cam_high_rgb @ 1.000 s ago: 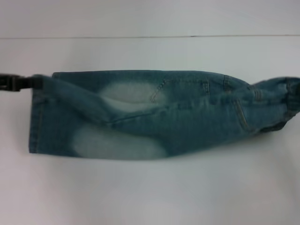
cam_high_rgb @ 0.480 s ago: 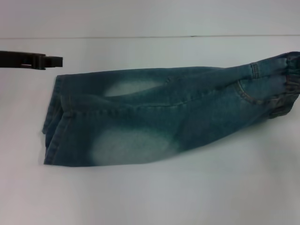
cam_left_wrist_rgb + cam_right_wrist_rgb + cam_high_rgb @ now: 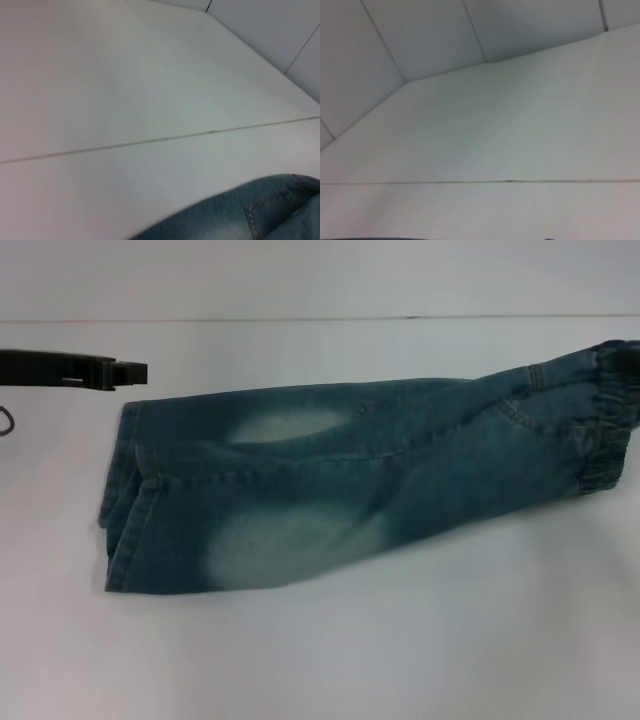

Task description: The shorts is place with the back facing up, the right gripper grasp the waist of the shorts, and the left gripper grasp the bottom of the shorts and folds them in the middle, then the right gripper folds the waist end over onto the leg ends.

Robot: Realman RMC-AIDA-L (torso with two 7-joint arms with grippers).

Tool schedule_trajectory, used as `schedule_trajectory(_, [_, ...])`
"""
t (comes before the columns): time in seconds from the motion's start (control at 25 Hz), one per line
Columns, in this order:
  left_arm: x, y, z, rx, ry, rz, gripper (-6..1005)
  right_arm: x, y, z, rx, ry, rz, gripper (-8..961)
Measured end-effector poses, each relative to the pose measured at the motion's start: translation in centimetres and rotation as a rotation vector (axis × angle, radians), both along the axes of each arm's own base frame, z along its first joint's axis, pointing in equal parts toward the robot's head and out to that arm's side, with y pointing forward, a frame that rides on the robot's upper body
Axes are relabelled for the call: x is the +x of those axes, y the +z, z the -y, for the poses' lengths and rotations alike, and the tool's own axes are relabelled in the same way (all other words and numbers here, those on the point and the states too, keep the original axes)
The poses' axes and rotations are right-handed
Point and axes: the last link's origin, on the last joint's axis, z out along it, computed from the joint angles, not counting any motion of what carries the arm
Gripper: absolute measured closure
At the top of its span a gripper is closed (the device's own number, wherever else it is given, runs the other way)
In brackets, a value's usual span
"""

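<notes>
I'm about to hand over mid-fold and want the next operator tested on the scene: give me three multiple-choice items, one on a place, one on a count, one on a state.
1. In the head view, where is the waist of the shorts?
A. at the robot's right
B. at the robot's left
C. in the middle of the table

2. How many faded pale patches show on the shorts in the head view?
A. none
B. two
C. five

3. What is the left gripper doing with the leg ends?
A. clamping them
B. lifting them high
C. off them, hanging just beyond the shorts' far left corner

Answers:
1 A, the ruched band lies at the right edge of the view.
2 B, one patch near the far edge, one near the near edge.
3 C, white table shows between the fingertips and the denim.
</notes>
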Motion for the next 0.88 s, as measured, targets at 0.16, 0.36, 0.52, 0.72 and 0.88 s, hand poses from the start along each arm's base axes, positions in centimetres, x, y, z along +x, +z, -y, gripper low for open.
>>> schedule_trajectory(0.16, [-0.2,-0.5,0.1,-0.006,0.004,-0.009,944,0.2,-1.1,-1.2,0.013,-0.038,0.041,879])
schedule_trajectory(0.36, [-0.1,-1.3,0.2,-0.009,0.005,-0.007,946,0.1,-2.2,-2.3,0.027,-0.062,0.089,878])
schedule_trajectory(0.52, [0.0,-1.7,0.2,-0.019,-0.001,-0.015,946,0.1,-2.7,-2.7,0.029,-0.069,0.118,877])
schedule_trajectory(0.72, [0.2,-2.0,0.2,-0.028,-0.006,-0.022,945,-0.4,-3.2,-2.9,0.008,-0.059,0.130,876])
schedule_trajectory(0.88, [0.3,-2.2,0.2,-0.030,-0.006,-0.020,945,-0.6,-3.6,-2.9,-0.005,-0.053,0.138,790])
